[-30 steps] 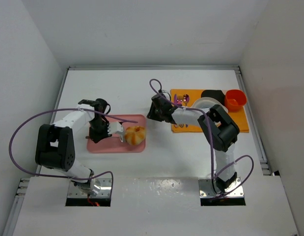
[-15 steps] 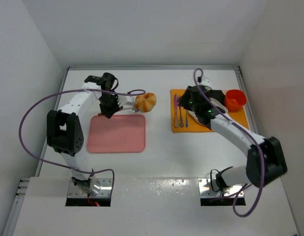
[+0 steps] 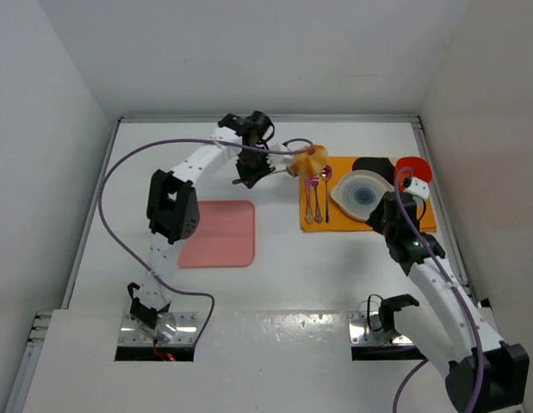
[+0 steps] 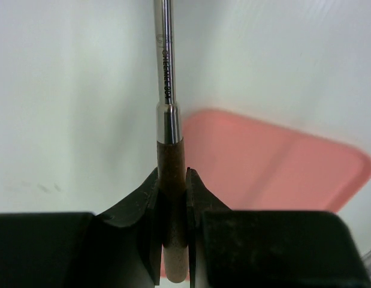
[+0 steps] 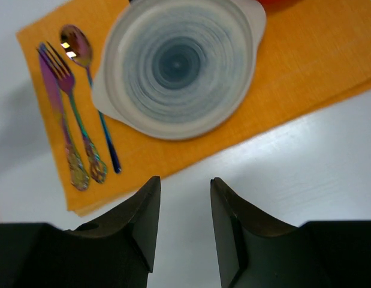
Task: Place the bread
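- White table (image 3: 283, 284), white walls on three sides, both arm bases at the near edge.
- Pink tray (image 3: 219, 234), flat on the table, well nearer than the left jaws; in the left wrist view, beneath them and off to their right.
- Right gripper (image 5: 184, 192): jaws partly apart, nothing between them, over white table just short of the near edge of the orange placemat (image 5: 305, 72).
- Fork (image 5: 55, 60) and spoon (image 5: 75, 41), iridescent, side by side on the placemat, ahead and left of the right jaws.
- Plate (image 5: 176, 63), pale with blue-grey rings, on the placemat straight ahead of the right jaws, just right of the spoon.
- Left gripper (image 4: 172, 198): jaws closed tight on the brown handle of a metal rod (image 4: 166, 72), rod straight out ahead of them.
- Bread (image 3: 311, 160): golden bun at the rod's far end, ahead of the left jaws, over the placemat's far left corner, just beside the spoon's bowl; speared or merely carried, cannot tell; touching the mat or not, cannot tell.
- Black object (image 3: 374, 165) and red bowl (image 3: 412, 169), at the placemat's far edge, beyond the plate from the right jaws.
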